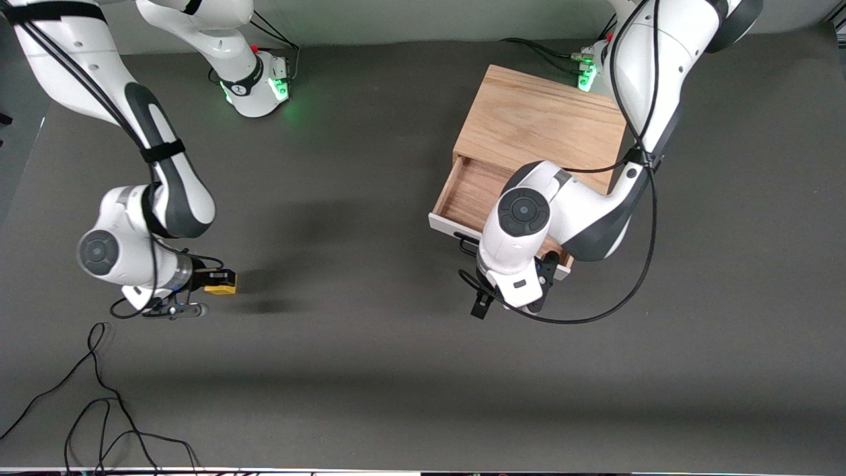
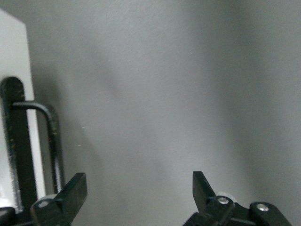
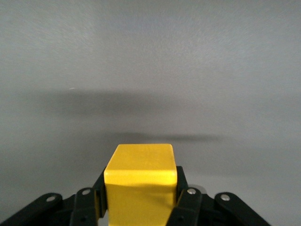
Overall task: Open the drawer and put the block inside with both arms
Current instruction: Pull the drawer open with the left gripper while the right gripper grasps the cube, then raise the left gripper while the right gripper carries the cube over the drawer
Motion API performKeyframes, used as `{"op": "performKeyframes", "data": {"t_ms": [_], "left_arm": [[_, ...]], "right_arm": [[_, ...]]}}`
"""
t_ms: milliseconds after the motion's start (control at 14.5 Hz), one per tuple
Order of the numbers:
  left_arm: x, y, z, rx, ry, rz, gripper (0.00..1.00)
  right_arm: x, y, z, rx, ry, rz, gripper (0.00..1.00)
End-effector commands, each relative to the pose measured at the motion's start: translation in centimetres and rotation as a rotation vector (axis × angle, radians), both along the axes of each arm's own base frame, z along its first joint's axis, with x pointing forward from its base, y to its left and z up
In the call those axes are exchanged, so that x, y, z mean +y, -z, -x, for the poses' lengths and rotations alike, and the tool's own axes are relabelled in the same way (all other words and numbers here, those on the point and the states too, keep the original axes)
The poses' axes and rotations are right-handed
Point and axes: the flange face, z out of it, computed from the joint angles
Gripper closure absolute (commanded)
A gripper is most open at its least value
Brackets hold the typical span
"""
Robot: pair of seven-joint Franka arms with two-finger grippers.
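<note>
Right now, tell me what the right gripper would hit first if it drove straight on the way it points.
Probably the bare table: the right gripper, shut on the yellow block, faces only grey mat, though depth is unclear.

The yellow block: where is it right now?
The block is gripped in the right claw, lifted over bare table toward the right arm's end, well away from the open drawer.

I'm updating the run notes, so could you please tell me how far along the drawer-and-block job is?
Done: the drawer is pulled open, and the left gripper is open, beside the handle. In hand: the right gripper is shut on the yellow block above the table. Left: placing it in the drawer.
</note>
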Motion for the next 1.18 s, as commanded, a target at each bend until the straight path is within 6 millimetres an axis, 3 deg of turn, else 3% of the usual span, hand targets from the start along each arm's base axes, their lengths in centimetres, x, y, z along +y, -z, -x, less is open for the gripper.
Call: {"op": "performKeyframes", "data": {"t_ms": [0,138,207,346,484,691,830,968,1106], "left_arm": [[1.6,-5.9,-2.6,-0.094,-0.025,0.009,0.00],[6.5,-11.3,-3.8,-0.091,0.023,-0.034,0.00],[7.9,-13.9,-3.3,-0.085,0.088,-0.055,0.00],[12.8,-17.8,-3.0,-0.037,0.168,-0.044,0.00],[16.8,-21.2,-1.6,0.022,0.326,-0.046,0.00],[25.0,-23.7,0.6,0.157,0.555,-0.032,0.00],[30.1,-24.9,2.6,0.197,0.704,-0.031,0.00],[33.6,-25.9,4.2,0.205,0.822,-0.022,0.00],[35.5,-26.3,6.0,0.225,0.957,-0.028,0.00]], "right_arm": [[0.3,-5.1,-1.6,0.028,-0.008,0.004,1.00],[0.7,-9.5,-2.5,0.036,-0.009,-0.006,1.00],[1.3,-11.3,-3.0,0.032,0.003,-0.004,1.00],[4.7,-15.0,-3.8,0.001,0.035,-0.003,1.00],[9.5,-18.5,-3.8,0.007,0.106,-0.004,1.00],[19.0,-21.6,-2.3,0.005,0.208,-0.041,1.00],[25.3,-22.3,-0.7,0.014,0.295,-0.055,1.00],[32.2,-23.4,1.1,0.009,0.363,-0.082,1.00],[38.9,-24.3,3.2,0.000,0.416,-0.117,1.00]]}}
